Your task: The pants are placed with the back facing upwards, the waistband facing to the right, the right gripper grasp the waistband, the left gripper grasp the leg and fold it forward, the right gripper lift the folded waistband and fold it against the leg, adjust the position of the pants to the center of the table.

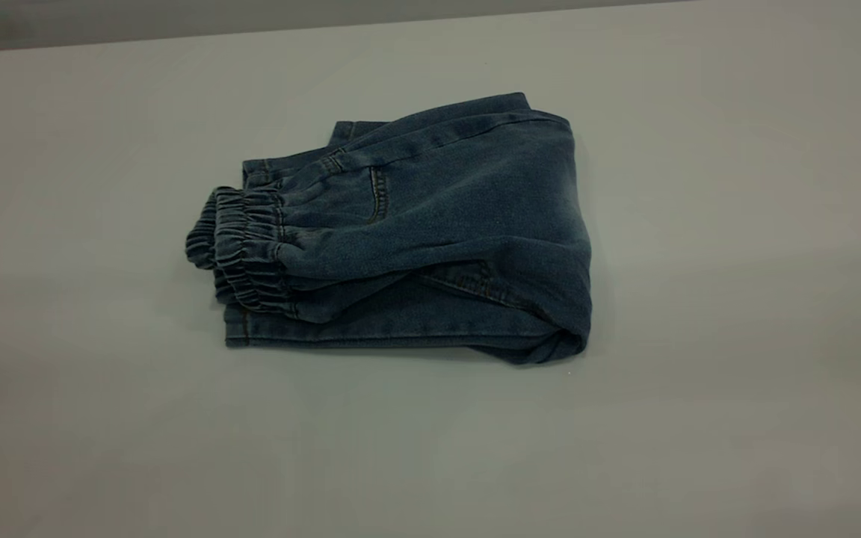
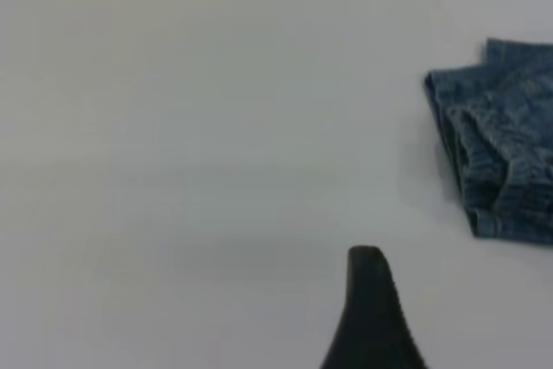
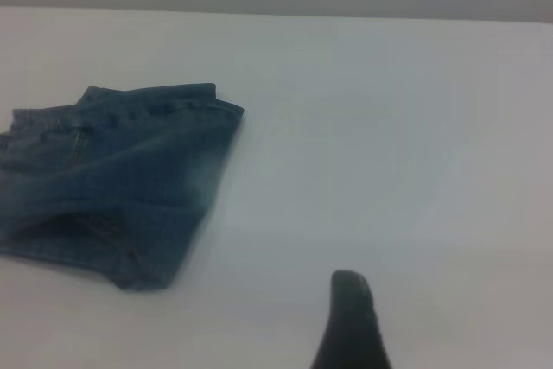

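Observation:
The pants lie folded into a compact blue denim bundle near the middle of the table. Their gathered waistband lies at the bundle's left end, on top of the lower layers, and a back pocket seam shows on top. The printed leg is hidden inside the fold. Neither arm shows in the exterior view. In the left wrist view my left gripper hovers over bare table, well apart from the waistband; one finger shows, its ribbed pad free. My right gripper is likewise clear of the pants, holding nothing.
The table's far edge runs along the top of the exterior view, with a darker wall band behind it. Bare white tabletop surrounds the pants on every side.

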